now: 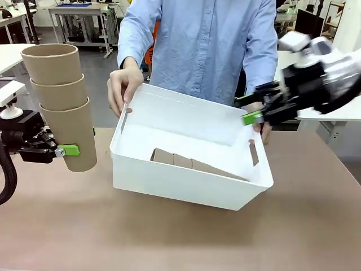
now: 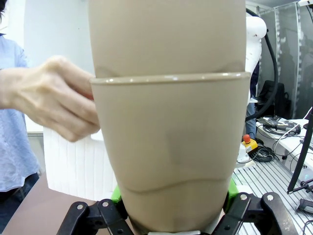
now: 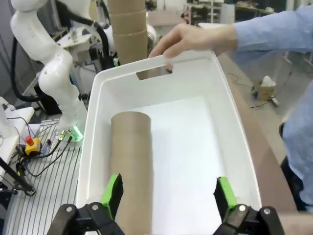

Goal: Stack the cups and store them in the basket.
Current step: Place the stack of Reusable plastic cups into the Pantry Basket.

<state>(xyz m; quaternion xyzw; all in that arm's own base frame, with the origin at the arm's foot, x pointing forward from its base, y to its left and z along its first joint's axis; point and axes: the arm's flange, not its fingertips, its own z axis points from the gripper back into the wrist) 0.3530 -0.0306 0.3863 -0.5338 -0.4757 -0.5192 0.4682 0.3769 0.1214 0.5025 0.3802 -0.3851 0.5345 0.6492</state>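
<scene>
I am seeing my left gripper (image 1: 59,148) clenching the bottom cup of an upright stack of cups (image 1: 60,101), three nested tumblers rising straight above its fingers, with one green pad (image 1: 68,149) pressing on the lower wall of the stack. In the left wrist view the stack (image 2: 168,147) is standing right between my fingers and blocking most of what lies beyond. Past it, a person's hand (image 2: 54,100) is gripping the white edge of the basket (image 2: 73,166).

My right gripper (image 1: 256,110) is hovering with its jaws spread wide and holding nothing, just above the basket's right end wall. Looking along it in the right wrist view, the basket (image 3: 230,98) is stretching away directly below and ahead of the gripper (image 3: 168,196), and a second stack of cups (image 3: 131,161) is lying on its side on the basket floor, closer to my left-hand pad than to the other, its open mouth pointing away from me.

In the front view the basket (image 1: 186,186) is being held tilted above the brown surface (image 1: 169,237), between my two grippers, its far side raised. The person's hand (image 1: 124,84) is holding that raised rim by the handle slot, and the lying stack (image 1: 194,164) is resting against the low near wall
</scene>
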